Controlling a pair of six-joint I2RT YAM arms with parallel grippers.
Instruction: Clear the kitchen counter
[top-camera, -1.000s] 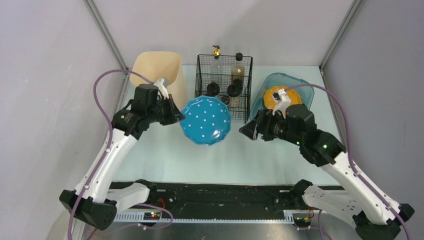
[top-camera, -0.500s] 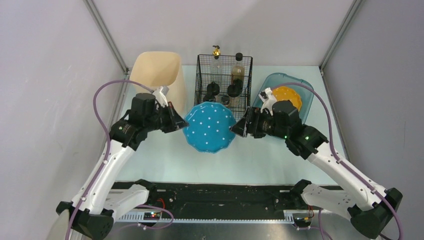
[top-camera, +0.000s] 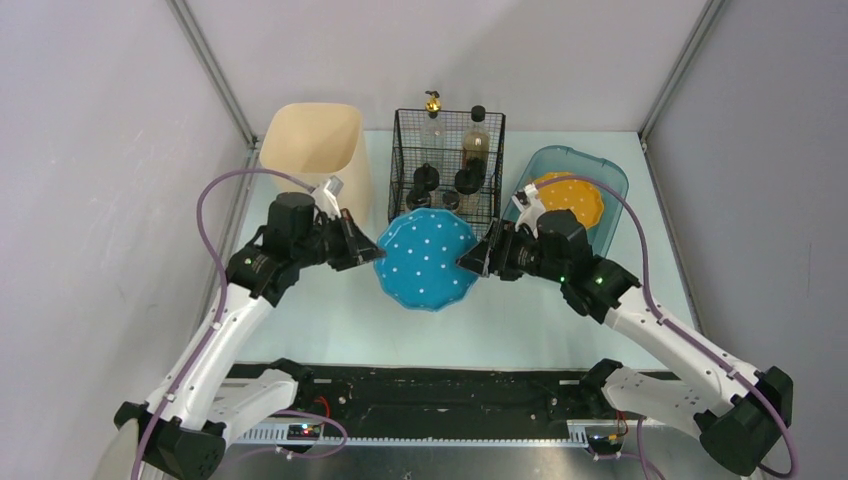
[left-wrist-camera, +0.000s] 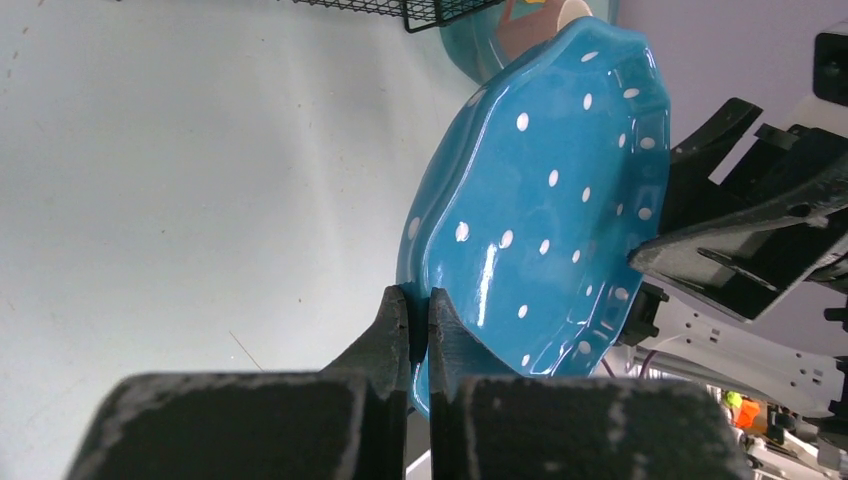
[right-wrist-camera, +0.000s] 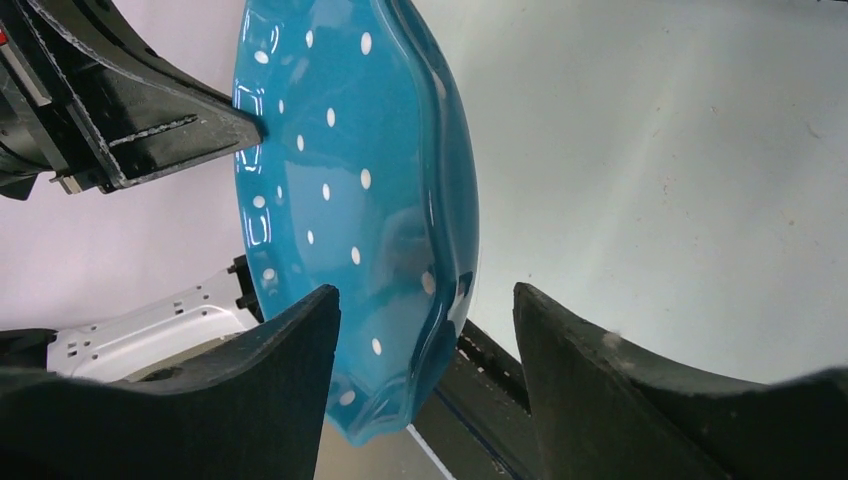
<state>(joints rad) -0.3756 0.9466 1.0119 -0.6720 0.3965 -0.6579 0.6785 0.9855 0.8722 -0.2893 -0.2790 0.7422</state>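
A blue plate with white dots (top-camera: 428, 260) hangs tilted above the pale mint kitchen counter (top-camera: 330, 320). My left gripper (top-camera: 374, 256) is shut on its left rim; the left wrist view shows both fingers (left-wrist-camera: 392, 335) pinching the plate (left-wrist-camera: 545, 190). My right gripper (top-camera: 472, 263) is open with its jaws on either side of the plate's right rim; in the right wrist view the plate (right-wrist-camera: 350, 190) sits between the spread fingers (right-wrist-camera: 300, 340). I cannot tell whether they touch it.
A black wire basket (top-camera: 447, 170) of bottles stands behind the plate. A beige bin (top-camera: 312, 145) is at the back left. A translucent teal tub (top-camera: 598, 205) at the back right holds an orange plate (top-camera: 575, 198). The black front rail (top-camera: 440, 375) runs between the arm bases.
My left gripper carried the blue plate a little to the right. My right gripper moved left from the tub until its open jaws straddle the plate's right rim.
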